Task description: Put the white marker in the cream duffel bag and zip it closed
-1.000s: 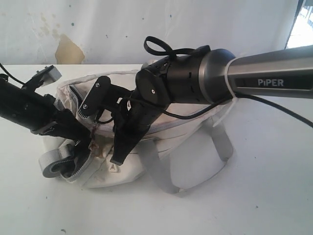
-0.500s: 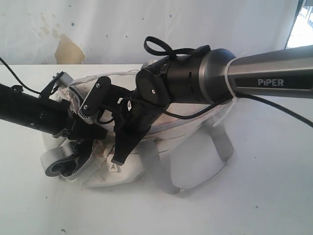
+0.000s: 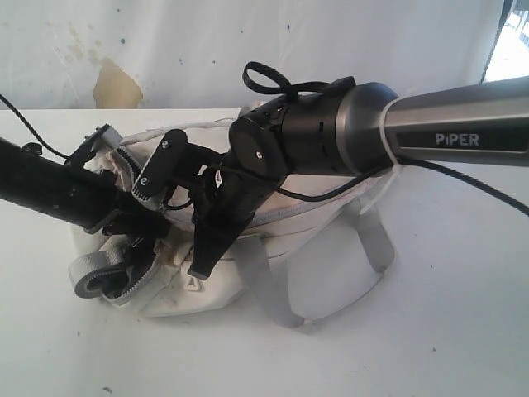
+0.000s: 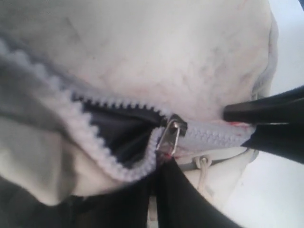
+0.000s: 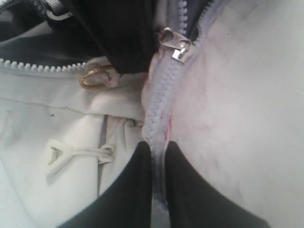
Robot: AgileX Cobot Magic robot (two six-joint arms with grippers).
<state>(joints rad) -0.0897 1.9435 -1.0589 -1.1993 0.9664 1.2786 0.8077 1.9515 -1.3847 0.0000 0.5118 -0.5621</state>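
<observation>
The left gripper (image 4: 160,164) is closed tight. Its tips meet right under the slider (image 4: 175,124), at the lower end of the metal pull (image 4: 169,137). Whether the pull is actually pinched between them I cannot tell. The right gripper (image 5: 158,149) is nearly closed and pinches the zipper (image 5: 159,109) on its zipped stretch, one finger on each side of the tape. Only a short run of closed zipper lies between the slider and that grip, so the two grippers sit just beside each other. Past the slider the teeth (image 4: 114,102) part into two wavy edges around a mouth of dark lining (image 4: 121,130). The marker cannot be seen in any view.

Near the left gripper, a gold ring (image 5: 95,72) and a knotted cord loop (image 5: 78,154) lie against the bag's side.

The bag (image 3: 326,265) slumps on the surface (image 3: 438,331), left of middle. The right arm (image 3: 446,124) reaches across above it, and the left arm (image 3: 41,186) comes in low from the left edge. A rolled grey strap (image 3: 92,279) sticks out at the bag's left end, and grey handles (image 3: 378,240) loop down its front. The surface is bare in front of the bag and to its right. Behind the bag, the surface's far edge meets the wall (image 3: 248,41).
</observation>
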